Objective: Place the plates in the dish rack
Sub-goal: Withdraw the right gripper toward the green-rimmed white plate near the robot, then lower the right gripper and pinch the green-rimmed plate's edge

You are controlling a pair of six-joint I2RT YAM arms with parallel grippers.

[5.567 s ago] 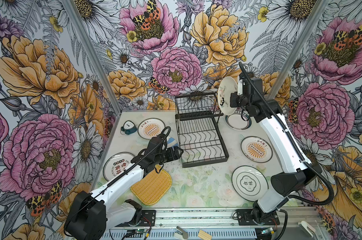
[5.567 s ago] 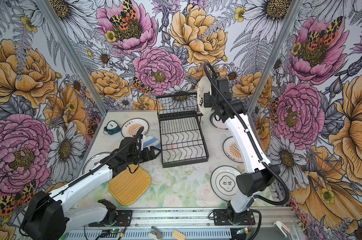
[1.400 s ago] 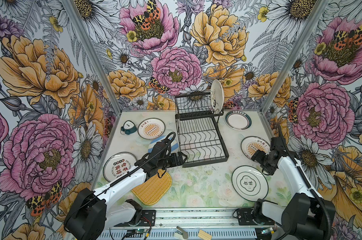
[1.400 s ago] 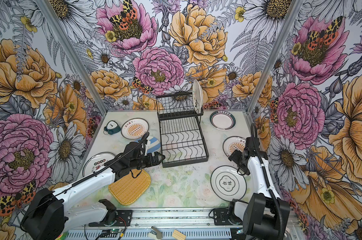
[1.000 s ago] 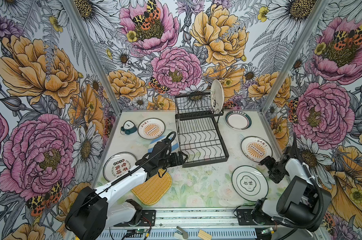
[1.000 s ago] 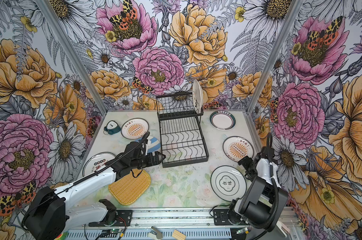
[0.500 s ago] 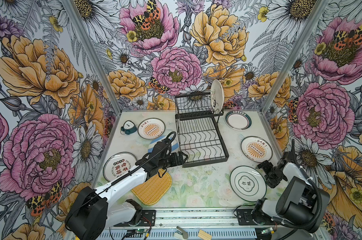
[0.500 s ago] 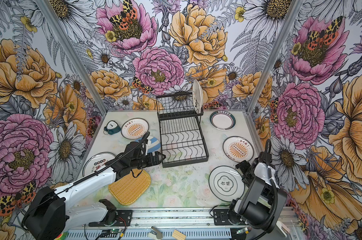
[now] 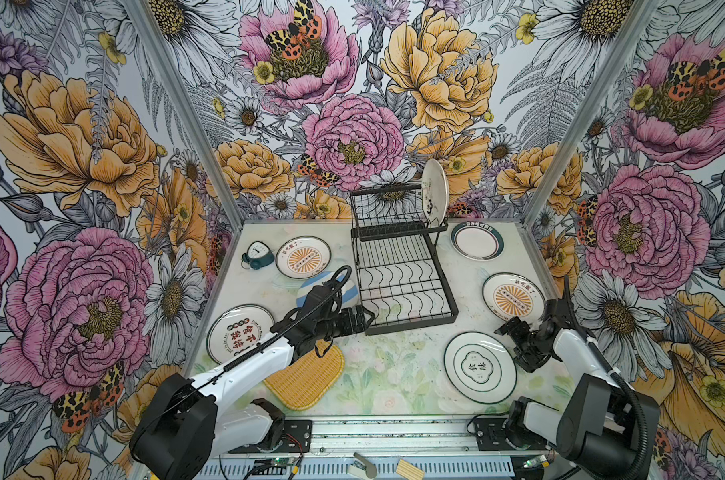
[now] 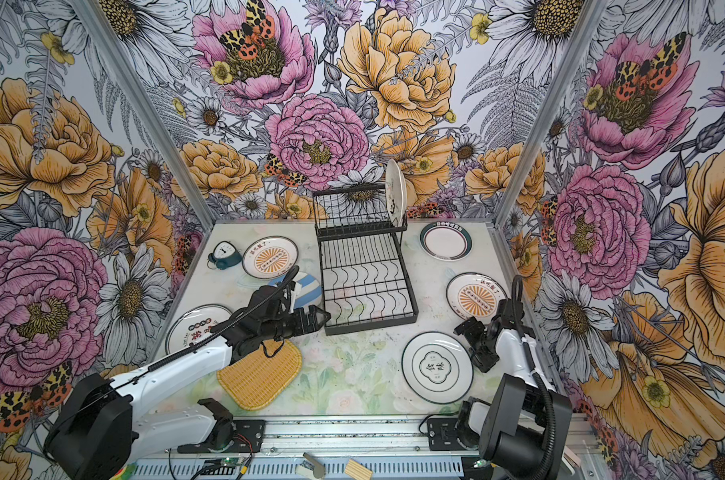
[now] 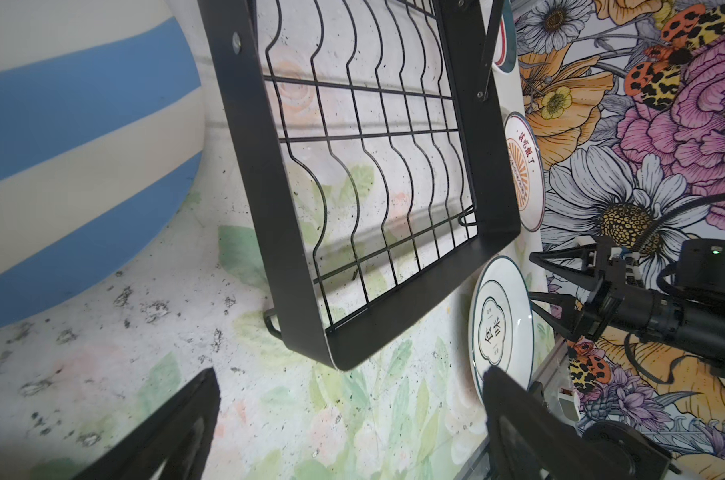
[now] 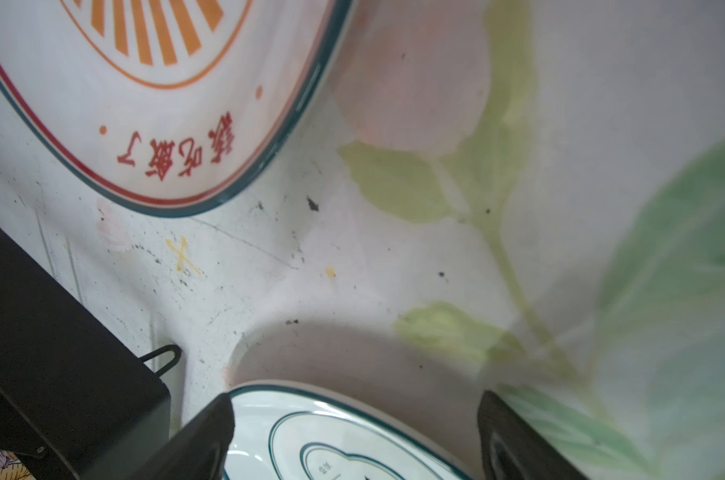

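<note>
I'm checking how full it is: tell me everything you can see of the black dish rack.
The dish rack is black metal wire with a solid band round its flat lower tray, whose wavy slot wires hold nothing. A raised shelf at the back carries one white plate standing on edge at its right end. It sits level on the table, slightly skewed. The left claw, open, hovers at its near left corner; contact cannot be told.

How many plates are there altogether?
7. Upright plate on the dish rack's upper shelf; right of the rack: teal-rimmed, sunburst, green-ringed plates; left: second sunburst, striped, red-lettered plates, two partly under the left arm.
</note>
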